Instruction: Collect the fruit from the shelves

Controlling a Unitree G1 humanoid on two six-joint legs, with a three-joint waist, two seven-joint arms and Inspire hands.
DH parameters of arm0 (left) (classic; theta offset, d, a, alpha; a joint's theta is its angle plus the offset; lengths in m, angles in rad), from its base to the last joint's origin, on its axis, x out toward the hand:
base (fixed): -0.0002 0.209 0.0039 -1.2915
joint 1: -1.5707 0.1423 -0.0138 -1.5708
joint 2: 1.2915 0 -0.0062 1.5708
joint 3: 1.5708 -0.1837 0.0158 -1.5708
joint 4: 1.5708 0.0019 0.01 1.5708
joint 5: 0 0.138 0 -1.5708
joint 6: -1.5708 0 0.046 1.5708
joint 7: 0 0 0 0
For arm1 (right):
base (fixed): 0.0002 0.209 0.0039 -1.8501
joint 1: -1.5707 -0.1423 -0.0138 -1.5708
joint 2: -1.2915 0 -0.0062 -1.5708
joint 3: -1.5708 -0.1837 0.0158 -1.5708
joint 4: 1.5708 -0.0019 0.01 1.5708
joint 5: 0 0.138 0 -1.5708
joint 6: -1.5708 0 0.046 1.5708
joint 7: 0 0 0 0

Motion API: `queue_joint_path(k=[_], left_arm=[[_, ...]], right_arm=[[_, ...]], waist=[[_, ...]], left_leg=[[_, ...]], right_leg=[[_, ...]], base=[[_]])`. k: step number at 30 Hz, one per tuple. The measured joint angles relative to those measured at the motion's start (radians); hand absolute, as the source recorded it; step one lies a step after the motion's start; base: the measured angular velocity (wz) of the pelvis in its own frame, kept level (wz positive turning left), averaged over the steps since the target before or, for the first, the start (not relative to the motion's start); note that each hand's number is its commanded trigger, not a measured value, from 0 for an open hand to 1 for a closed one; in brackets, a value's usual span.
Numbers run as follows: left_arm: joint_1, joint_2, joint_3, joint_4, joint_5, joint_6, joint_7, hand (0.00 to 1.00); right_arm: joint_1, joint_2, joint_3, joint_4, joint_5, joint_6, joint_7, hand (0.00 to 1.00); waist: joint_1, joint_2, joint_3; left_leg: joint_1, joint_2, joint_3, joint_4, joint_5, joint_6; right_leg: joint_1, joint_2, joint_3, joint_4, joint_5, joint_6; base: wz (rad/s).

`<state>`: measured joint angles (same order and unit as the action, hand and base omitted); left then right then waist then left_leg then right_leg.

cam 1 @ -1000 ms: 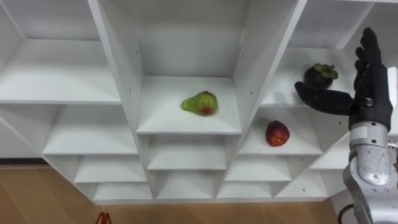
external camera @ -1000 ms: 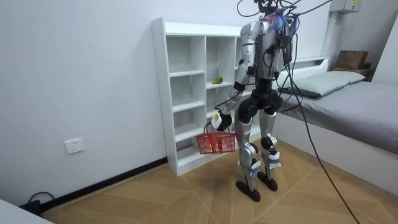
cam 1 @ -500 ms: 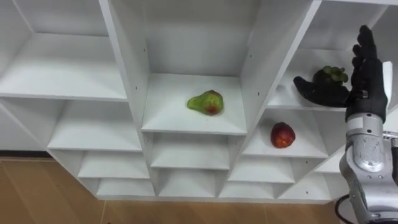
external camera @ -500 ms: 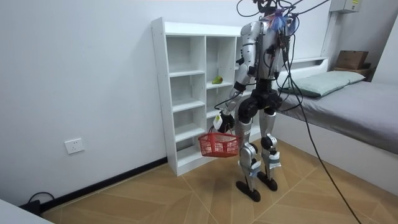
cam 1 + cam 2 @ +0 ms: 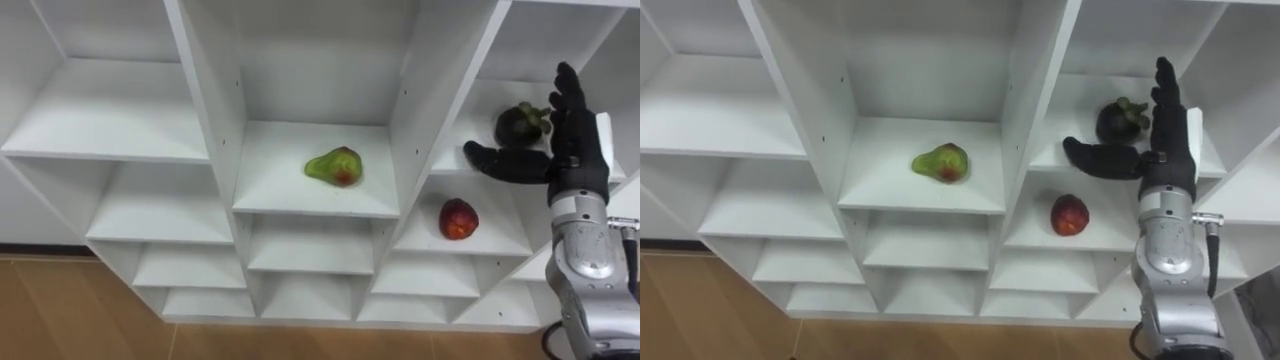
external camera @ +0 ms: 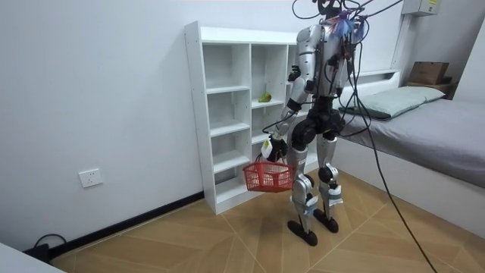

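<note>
Fruit is spread over 3 compartments of the white closet (image 5: pixel 205 110). Near the middle, in the room view, a red basket (image 6: pixel 268 176) hangs below the left hand (image 6: pixel 267 149), whose grip cannot be told at that distance. In the middle column a green pear (image 5: pixel 333 166) is laid on its side. In the right column a red fruit (image 5: pixel 458 218) is set on the lower shelf and a dark mangosteen (image 5: pixel 520 123) on the shelf above. The right hand (image 5: pixel 575 160) is held just right of the mangosteen. Its fingers are straight and upright, and its thumb is stretched out leftward, lower than the fruit. Nothing is gripped, and no contact is seen. The reach is judged to be for the mangosteen. The palm should be brought in around the fruit and the fingers closed on its body, not its leafy cap, so that it is not rolled deeper. The basket should be kept level for the drop.
</note>
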<state>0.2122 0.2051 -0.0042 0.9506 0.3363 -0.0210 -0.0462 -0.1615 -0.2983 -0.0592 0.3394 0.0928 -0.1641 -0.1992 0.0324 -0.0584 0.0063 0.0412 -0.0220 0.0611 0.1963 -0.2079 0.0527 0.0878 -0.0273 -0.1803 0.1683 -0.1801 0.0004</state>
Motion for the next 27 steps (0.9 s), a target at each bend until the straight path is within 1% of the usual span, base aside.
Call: queue_joint_path(k=[2,5,11,20,21,22,23,24,25,26,27], left_arm=[[-0.002,-0.001,0.000,-0.004,-0.005,0.000,-0.004,1.00],[0.000,-0.002,0.000,-0.009,-0.005,0.000,-0.004,1.00],[0.004,-0.002,0.025,-0.010,-0.006,0.000,-0.003,1.00],[0.002,-0.003,0.028,-0.010,-0.004,-0.007,0.002,1.00],[0.003,-0.003,0.028,-0.010,-0.003,-0.007,0.002,1.00],[0.003,-0.004,0.028,-0.010,0.001,-0.007,0.002,1.00],[0.003,-0.006,0.028,-0.010,0.001,-0.007,0.002,1.00],[0.003,-0.006,0.028,-0.010,0.001,-0.007,0.002,1.00],[0.003,-0.008,0.030,-0.010,0.001,-0.007,0.002,1.00],[0.003,-0.009,0.033,-0.009,0.002,-0.007,0.002,1.00],[0.003,-0.009,0.034,-0.008,0.002,-0.007,0.002,1.00]], right_arm=[[-0.030,-0.011,-0.001,0.051,0.021,0.008,0.007,0.00],[-0.032,-0.016,-0.001,0.080,0.021,0.012,0.007,0.00],[-0.030,-0.016,-0.004,0.085,0.018,0.012,0.007,0.00],[-0.022,-0.016,-0.003,0.086,0.013,0.012,0.013,0.00],[-0.022,-0.016,-0.003,0.086,0.013,0.012,0.014,0.06],[-0.022,-0.016,-0.003,0.087,0.012,0.011,0.014,0.20],[-0.022,-0.017,-0.003,0.088,0.014,0.010,0.015,0.39],[-0.022,-0.017,-0.003,0.089,0.014,0.009,0.016,0.74],[-0.022,-0.019,-0.003,0.093,0.011,0.007,0.017,0.81],[-0.022,-0.019,-0.003,0.095,-0.001,0.006,0.018,1.00],[-0.022,-0.019,-0.004,0.101,-0.014,0.003,0.017,1.00]], waist=[[-0.006,-0.002,0.0007],[-0.003,-0.004,0.0016],[-0.007,-0.003,0.0003],[-0.004,0.000,-0.0030],[-0.004,0.001,-0.0035],[-0.004,0.002,-0.0043],[-0.004,0.003,-0.0050],[-0.004,0.004,-0.0054],[-0.003,0.004,-0.0059],[-0.003,0.005,-0.0058],[-0.003,0.005,-0.0058]], left_leg=[[-0.002,-0.006,-0.013,0.001,0.003,0.004],[-0.005,-0.009,-0.015,0.001,0.004,0.006],[-0.006,-0.008,-0.018,0.002,0.005,0.005],[0.006,-0.008,-0.018,-0.005,0.005,0.005],[0.006,-0.008,-0.018,-0.005,0.005,0.005],[0.006,-0.008,-0.018,-0.005,0.005,0.005],[0.007,-0.008,-0.018,-0.005,0.005,0.005],[0.007,-0.008,-0.018,-0.005,0.005,0.005],[0.008,-0.008,-0.018,-0.005,0.005,0.005],[0.011,-0.008,-0.017,-0.005,0.005,0.005],[0.012,-0.008,-0.017,-0.005,0.005,0.005]], right_leg=[[0.004,-0.002,-0.013,-0.001,0.000,0.000],[0.005,-0.005,-0.014,0.000,0.000,0.000],[0.004,-0.003,-0.014,-0.002,0.000,0.000],[0.012,-0.003,-0.014,-0.002,0.000,0.000],[0.012,-0.003,-0.014,-0.002,0.000,0.000],[0.012,-0.003,-0.014,-0.002,0.000,0.000],[0.013,-0.003,-0.015,-0.002,0.000,0.000],[0.013,-0.003,-0.015,-0.002,0.000,0.000],[0.014,-0.003,-0.014,-0.002,0.000,0.000],[0.016,-0.003,-0.014,-0.002,0.000,0.000],[0.017,-0.003,-0.014,-0.002,0.000,0.000]], base=[[0.13],[0.03],[0.00],[0.00],[0.00],[0.00],[0.00],[0.00],[0.00],[0.00],[0.00]])
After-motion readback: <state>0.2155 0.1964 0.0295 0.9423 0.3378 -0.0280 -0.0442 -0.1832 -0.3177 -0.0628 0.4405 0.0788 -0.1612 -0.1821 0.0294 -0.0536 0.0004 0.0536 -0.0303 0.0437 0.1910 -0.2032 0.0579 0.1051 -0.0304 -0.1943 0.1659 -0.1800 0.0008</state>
